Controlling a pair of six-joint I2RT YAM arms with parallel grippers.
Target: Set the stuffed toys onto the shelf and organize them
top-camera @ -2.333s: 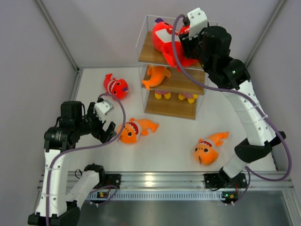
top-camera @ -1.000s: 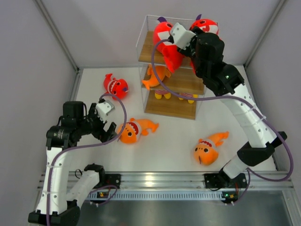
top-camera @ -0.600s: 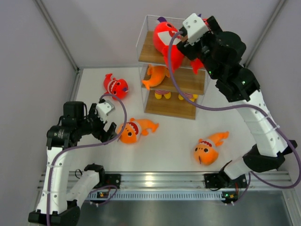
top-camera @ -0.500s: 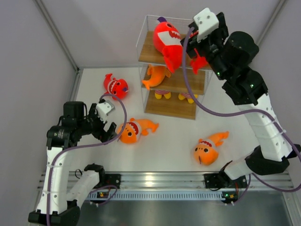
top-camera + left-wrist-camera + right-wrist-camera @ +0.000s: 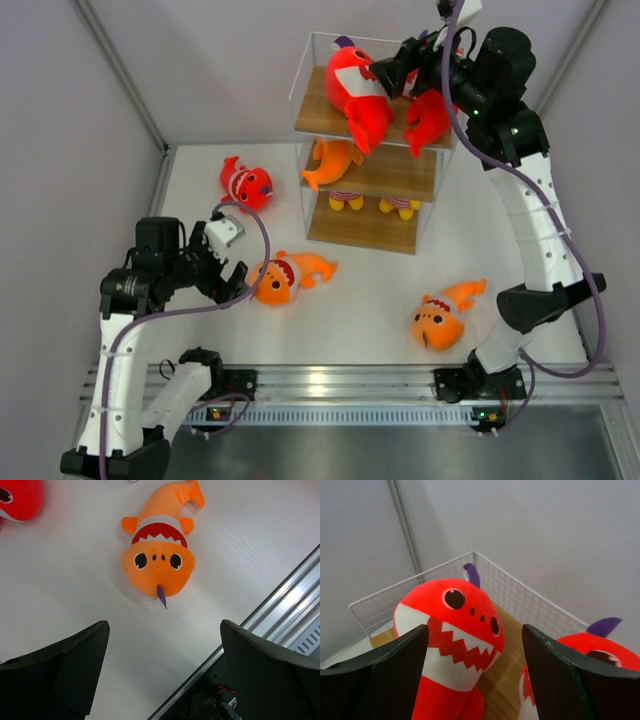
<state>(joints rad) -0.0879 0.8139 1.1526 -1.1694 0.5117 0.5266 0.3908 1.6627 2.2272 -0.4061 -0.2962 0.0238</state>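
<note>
The shelf [image 5: 362, 228] stands at the back of the table. Two red sharks [image 5: 355, 92] [image 5: 430, 115] sit on its top board, and an orange fish [image 5: 335, 160] lies on the middle one. My right gripper [image 5: 392, 72] hovers open above the top tier and holds nothing. In the right wrist view the left shark [image 5: 455, 625] stands upright between my fingers, apart from them, with the other shark [image 5: 585, 650] to its right. On the table lie a red shark [image 5: 245, 183] and two orange fish [image 5: 285, 277] [image 5: 440, 318]. My left gripper [image 5: 228, 275] is open, just short of the nearer fish [image 5: 160, 562].
Two small striped toys [image 5: 347, 200] [image 5: 400, 207] sit on the shelf's bottom board. White wire mesh [image 5: 520, 597] rims the top tier. Grey walls close in the table on three sides, and a metal rail [image 5: 330, 385] runs along the near edge.
My right gripper has opened, left the second red shark on the top tier and pulled up. The left arm has stayed still.
</note>
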